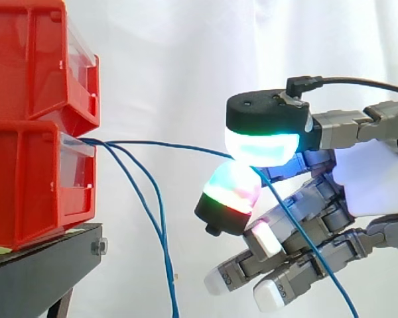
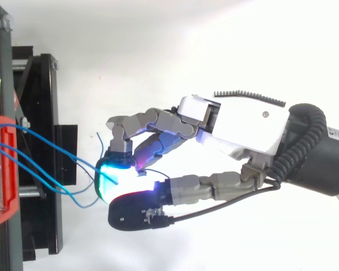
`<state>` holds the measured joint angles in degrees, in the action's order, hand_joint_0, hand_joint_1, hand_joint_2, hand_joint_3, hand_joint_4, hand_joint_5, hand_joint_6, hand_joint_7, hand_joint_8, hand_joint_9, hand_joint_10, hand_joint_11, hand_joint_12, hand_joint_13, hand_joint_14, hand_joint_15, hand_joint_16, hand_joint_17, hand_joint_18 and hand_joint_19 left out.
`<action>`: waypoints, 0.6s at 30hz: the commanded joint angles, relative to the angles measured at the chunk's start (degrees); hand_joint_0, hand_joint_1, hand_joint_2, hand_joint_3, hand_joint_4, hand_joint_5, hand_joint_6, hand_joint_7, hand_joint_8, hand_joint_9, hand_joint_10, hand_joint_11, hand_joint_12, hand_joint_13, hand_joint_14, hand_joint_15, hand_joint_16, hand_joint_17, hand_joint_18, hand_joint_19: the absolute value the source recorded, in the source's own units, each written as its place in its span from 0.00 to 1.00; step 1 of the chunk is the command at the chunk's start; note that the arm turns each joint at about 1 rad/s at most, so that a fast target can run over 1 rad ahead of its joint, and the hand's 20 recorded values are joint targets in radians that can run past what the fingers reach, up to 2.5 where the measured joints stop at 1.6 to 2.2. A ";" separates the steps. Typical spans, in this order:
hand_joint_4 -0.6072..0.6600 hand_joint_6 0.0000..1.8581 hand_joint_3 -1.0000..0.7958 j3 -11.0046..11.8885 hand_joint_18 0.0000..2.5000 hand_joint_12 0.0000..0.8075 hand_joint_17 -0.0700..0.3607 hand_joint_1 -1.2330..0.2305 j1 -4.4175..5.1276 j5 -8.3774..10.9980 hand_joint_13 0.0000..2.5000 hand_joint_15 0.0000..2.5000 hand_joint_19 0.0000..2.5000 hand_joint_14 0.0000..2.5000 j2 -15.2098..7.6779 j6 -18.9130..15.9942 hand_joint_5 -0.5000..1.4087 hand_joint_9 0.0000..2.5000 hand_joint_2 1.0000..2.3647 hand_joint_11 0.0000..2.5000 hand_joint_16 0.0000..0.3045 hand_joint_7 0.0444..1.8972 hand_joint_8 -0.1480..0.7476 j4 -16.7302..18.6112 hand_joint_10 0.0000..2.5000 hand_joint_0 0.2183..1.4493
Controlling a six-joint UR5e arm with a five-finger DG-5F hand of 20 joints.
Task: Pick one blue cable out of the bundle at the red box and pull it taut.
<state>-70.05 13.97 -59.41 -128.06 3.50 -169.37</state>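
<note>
Robot hand (image 1: 375,179) pinching one blue cable (image 1: 166,145) off the red box (image 1: 26,185).
Its glowing pads (image 1: 259,146) are closed on the cable, other fingers loosely curled; pulling straight away from the box with a firm pinch should remove the slight bow. From the pinch the cable runs left to the box front, two loose cables (image 1: 149,212) hanging below.

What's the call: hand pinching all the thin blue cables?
No, the hand pinches one thin blue cable; two others droop from the red plastic bin.
</note>
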 commanded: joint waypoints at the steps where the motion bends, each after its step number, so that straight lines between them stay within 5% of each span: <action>1: 0.43 0.46 0.59 0.00 0.22 0.50 0.46 0.29 0.01 0.00 0.13 0.06 0.15 0.00 0.00 0.01 0.17 0.33 0.02 0.39 0.19 0.57 0.56 0.00 0.01 0.34; 18: 0.44 0.46 0.59 0.00 0.22 0.50 0.46 0.29 0.01 0.00 0.13 0.06 0.15 0.00 0.00 0.01 0.17 0.33 0.02 0.39 0.19 0.57 0.57 0.00 0.01 0.34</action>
<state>-70.05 13.97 -59.41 -128.08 3.51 -169.36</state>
